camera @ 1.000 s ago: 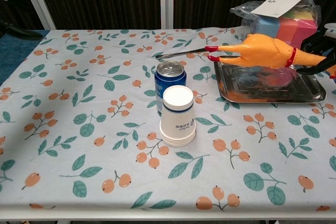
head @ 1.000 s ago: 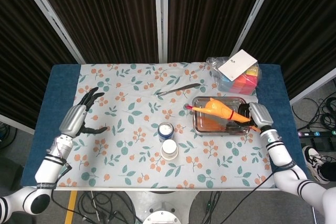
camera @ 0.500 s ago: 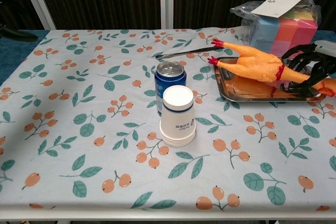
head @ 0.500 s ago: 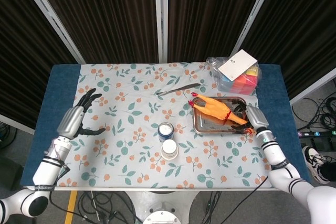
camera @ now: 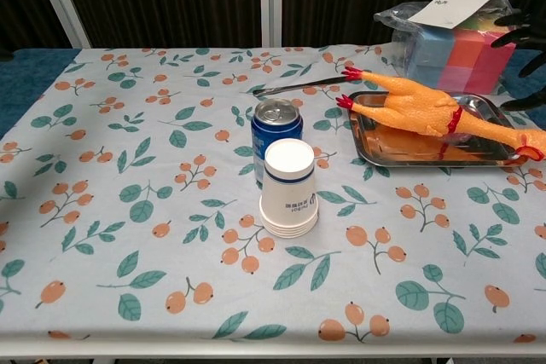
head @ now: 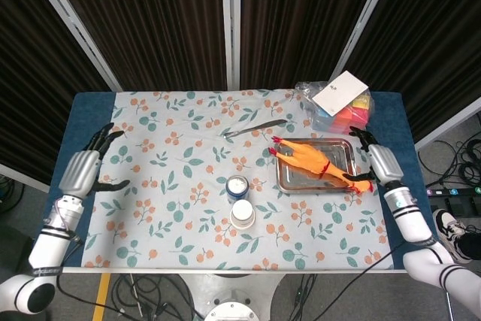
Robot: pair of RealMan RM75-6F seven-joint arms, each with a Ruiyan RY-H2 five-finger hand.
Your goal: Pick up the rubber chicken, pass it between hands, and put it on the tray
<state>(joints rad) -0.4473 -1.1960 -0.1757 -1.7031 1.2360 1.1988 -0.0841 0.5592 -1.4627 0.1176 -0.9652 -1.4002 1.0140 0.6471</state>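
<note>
Lying across the one tray [head: 342,178], feet and head overhanging, the single rubber chicken [head: 316,162] is looking light, soft and squashy, best gripped mid-body. Both hands, right hand [head: 378,162] and left hand [head: 84,170], are hovering spread, holding nothing. One can [head: 237,186], one cup stack [head: 243,214].

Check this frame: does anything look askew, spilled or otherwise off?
Only slightly: the rubber chicken lies diagonally on the tray, its head and feet hanging past the rims. Both the left hand and the right hand are empty. Nothing spilled.
</note>
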